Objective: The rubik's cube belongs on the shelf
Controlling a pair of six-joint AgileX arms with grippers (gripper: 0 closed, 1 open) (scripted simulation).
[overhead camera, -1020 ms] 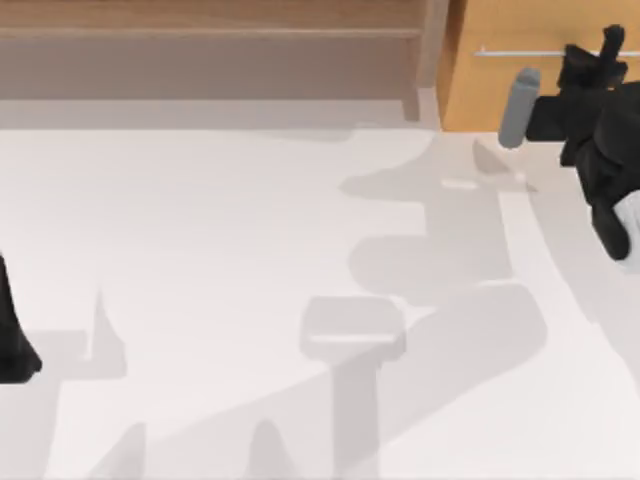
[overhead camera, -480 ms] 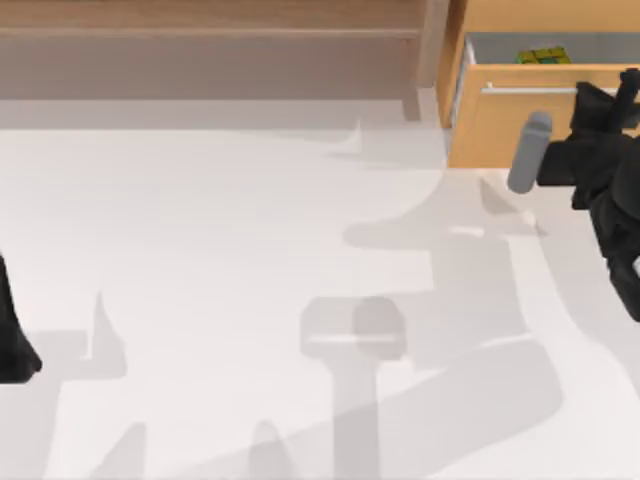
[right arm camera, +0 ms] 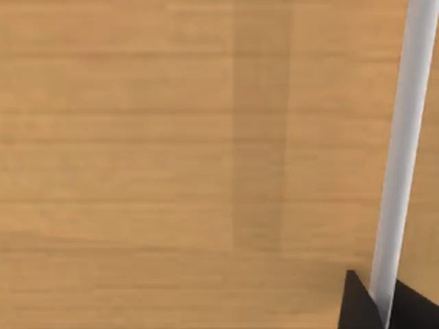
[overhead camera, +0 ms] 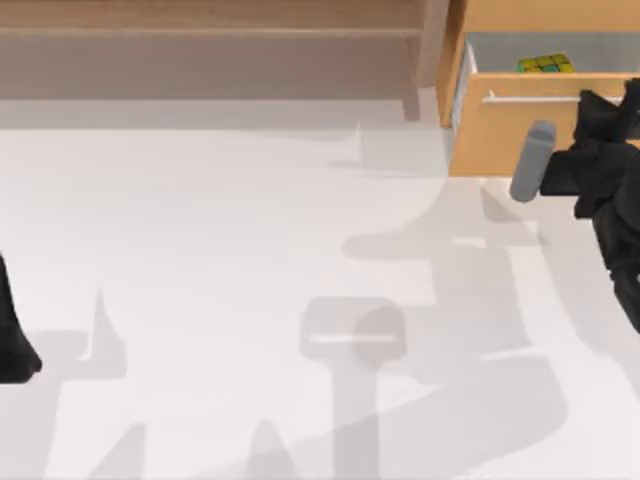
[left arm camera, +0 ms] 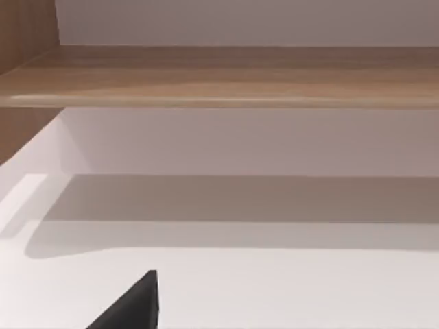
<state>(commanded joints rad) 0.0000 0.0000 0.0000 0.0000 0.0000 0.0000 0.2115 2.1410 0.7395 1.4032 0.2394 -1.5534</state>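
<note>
Progress so far, as I read it, is only the opening of the drawer; the real work is left. Taking the drawer (overhead camera: 545,125) as my landmark and going left to right: my left arm (overhead camera: 12,330) sits parked far to the left of it, at the bench's (overhead camera: 200,260) left edge, and I cannot tell how its jaws stand. The shelf (overhead camera: 210,35), a long brown board with an upright post, runs along the back of the bench and ends just left of the drawer; nothing lies on the stretch I can see. The drawer itself is pulled out from its cabinet, and the rubik's cube (overhead camera: 545,64) lies inside it, near the front, on the grey floor behind the drawer front. My right gripper (overhead camera: 610,105) is at the drawer front, on the right part of the silver bar handle (overhead camera: 530,98). In the right wrist view the handle passes between the two dark finger tips, so I judge the jaws closed around it. What remains: let go of the handle, reach into the drawer, take the cube, and carry it left to the shelf.
</note>
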